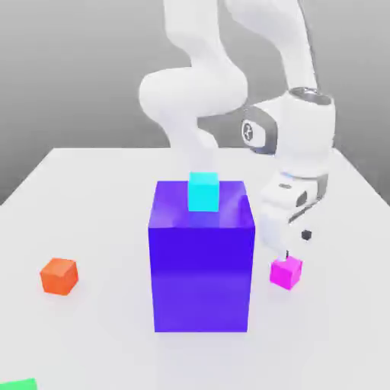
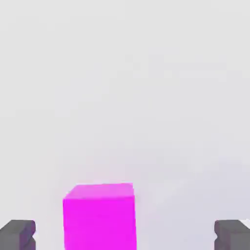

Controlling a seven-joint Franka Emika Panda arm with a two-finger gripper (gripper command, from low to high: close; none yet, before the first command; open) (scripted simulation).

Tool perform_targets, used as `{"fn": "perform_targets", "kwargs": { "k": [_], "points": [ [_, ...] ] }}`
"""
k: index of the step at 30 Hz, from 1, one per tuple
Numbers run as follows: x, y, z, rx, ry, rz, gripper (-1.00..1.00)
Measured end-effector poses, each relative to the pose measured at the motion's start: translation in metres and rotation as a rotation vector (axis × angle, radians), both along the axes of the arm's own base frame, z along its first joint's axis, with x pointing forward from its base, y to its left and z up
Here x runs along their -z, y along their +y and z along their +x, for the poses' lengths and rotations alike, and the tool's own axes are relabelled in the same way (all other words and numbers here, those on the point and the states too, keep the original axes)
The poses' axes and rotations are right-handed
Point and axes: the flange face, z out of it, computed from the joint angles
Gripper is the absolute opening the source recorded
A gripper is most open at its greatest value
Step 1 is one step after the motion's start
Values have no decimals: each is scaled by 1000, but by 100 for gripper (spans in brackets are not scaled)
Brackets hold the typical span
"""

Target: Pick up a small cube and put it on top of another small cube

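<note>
The small magenta-pink cube [image 1: 286, 272] rests on the white table, to the exterior view's right of the big purple-blue block [image 1: 202, 255]. My gripper [image 1: 292, 247] hovers just above it, fingers pointing down. In the hand view the magenta cube [image 2: 99, 216] lies between my two dark fingertips [image 2: 17, 234], which stand wide apart and do not touch it; the gripper [image 2: 125, 235] is open and holds nothing. A small cyan cube [image 1: 203, 191] stands on top of the purple-blue block. A small orange cube [image 1: 59, 275] sits on the table at the exterior view's left.
The tall purple-blue block rises close beside my hand on the exterior view's left. The white arm [image 1: 199, 91] curves up behind the block. A green patch [image 1: 18, 385] shows at the table's front left corner.
</note>
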Motion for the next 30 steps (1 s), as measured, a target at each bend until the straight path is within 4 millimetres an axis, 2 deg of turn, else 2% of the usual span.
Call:
{"fn": "perform_targets", "kwargs": {
  "k": [5,6,13,22,24,27,29,30],
  "points": [
    [38,-3,-3,2,2,-5,0],
    [43,-4,-3,3,1,-8,-100],
    [43,-4,-3,3,1,-9,-100],
    [-16,-3,-3,2,1,-9,-100],
    [-34,5,15,39,-26,27,-100],
    [-65,18,56,126,-68,104,-100],
    [-74,9,90,232,-68,122,-100],
    [-77,-3,109,300,-64,125,-100]
  ]
}}
